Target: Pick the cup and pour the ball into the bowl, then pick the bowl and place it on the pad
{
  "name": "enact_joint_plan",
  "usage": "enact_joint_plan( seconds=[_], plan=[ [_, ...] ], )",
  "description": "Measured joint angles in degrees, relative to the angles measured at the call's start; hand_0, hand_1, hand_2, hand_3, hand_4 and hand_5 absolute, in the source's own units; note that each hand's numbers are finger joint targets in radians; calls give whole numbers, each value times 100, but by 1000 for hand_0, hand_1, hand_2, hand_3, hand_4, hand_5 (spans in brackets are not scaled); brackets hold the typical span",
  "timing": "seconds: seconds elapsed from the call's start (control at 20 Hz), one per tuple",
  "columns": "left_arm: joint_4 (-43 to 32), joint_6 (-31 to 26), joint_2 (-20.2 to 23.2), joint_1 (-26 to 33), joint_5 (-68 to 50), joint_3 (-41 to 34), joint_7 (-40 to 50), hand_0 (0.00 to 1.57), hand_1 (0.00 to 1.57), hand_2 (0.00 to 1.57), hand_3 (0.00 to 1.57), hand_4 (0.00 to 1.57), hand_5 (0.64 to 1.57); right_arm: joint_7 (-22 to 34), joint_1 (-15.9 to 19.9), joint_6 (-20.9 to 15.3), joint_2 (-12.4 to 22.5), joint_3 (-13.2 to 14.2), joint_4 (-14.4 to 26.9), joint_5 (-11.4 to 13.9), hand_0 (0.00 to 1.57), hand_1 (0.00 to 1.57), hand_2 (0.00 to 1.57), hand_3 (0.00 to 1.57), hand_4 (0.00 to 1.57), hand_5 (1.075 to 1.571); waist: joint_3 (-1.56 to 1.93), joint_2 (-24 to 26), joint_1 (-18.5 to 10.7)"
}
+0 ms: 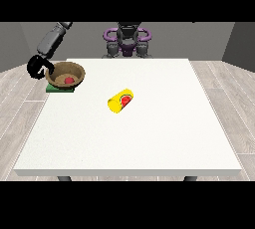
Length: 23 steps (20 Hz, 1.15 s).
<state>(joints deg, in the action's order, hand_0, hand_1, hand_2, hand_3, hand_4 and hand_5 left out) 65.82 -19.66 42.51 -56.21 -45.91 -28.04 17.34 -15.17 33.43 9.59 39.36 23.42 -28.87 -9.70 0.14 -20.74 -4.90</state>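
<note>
A brown bowl point(64, 72) sits on the green pad point(59, 89) at the table's far left, with a red ball point(68, 80) inside it. The hand at the view's left point(36, 66) is at the bowl's left rim, its black fingers curled against that rim. A yellow cup point(119, 102) lies on its side near the table's middle, the red picture on it turned towards the front right. The hand at the view's right does not show.
The white table point(149, 138) stretches wide to the front and right of the cup. The robot's torso point(126, 41) stands behind the far edge. The pad lies close to the table's left edge.
</note>
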Motion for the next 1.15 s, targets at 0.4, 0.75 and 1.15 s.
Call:
enact_joint_plan(
  seconds=[0.4,0.75,1.15],
  plan=[
    [891,368,144,-45,-271,-23,283,0,0,0,0,0,1565,-44,339,-167,524,442,758,-195,891,891,787,977,0,1527,5,-499,-160],
    [1521,586,235,285,-459,-170,430,0,0,0,0,0,1564,-194,516,-79,952,583,1004,-224,387,387,342,288,0,1414,1,-634,-113],
    [1444,532,191,618,-651,-219,493,0,0,0,0,0,1566,319,868,442,1301,631,1018,-374,379,379,120,409,315,1374,-8,-276,29]
  ],
)
